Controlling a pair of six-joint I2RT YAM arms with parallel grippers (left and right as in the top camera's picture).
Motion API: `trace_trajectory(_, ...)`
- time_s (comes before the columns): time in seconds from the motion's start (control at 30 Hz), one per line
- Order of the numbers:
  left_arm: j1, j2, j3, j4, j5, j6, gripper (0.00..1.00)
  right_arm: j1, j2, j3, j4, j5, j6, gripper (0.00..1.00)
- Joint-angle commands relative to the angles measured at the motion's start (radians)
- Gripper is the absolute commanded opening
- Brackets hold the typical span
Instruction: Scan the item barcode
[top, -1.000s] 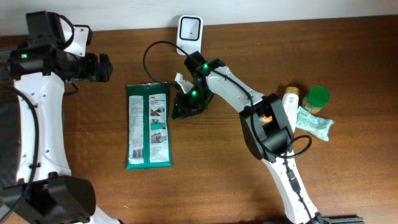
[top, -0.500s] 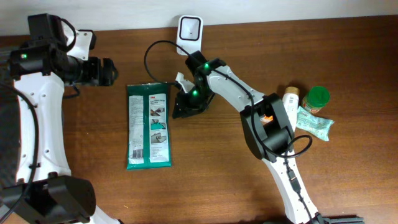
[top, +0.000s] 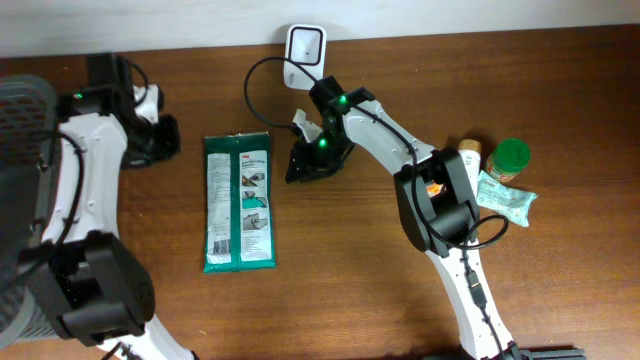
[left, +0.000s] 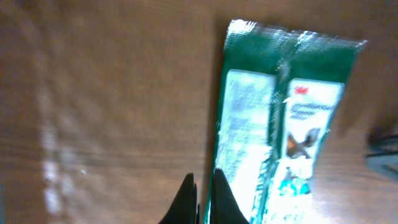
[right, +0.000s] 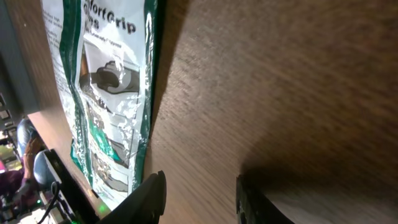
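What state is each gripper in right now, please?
Left gripper: closed, holding nothing.
Right gripper: open, empty, next to the green packet.

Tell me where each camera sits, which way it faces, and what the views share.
Overhead: above the table, looking straight down; both arms, the left gripper and right gripper show, plus the green package and white scanner.
Left wrist: on the left arm, looking down past its shut fingers at the package's logo end.
Right wrist: low over the wood, looking between its open fingers at the package's edge.
Shared: all three see the green package.
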Motion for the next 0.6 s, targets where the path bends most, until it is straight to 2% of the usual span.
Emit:
trace_trajectory(0.0, 0.003, 0.005, -0.15, 0.112, -0.035, -0.081, 0.0, -0.004, 0.013, 0.011, -0.004, 0.044, -0.014, 0.36)
trace_trajectory(0.33, -0.03, 0.014, -0.413, 0.395, 0.005, -0.082, 0.0, -0.002, 0.013, 0.011, -0.011, 0.043, -0.01, 0.36)
trace_trajectory(0.57, -0.114, 0.133, -0.433, 0.428, 0.014, -0.079, 0.0, -0.002, 0.016, 0.011, -0.018, 0.047, 0.027, 0.36)
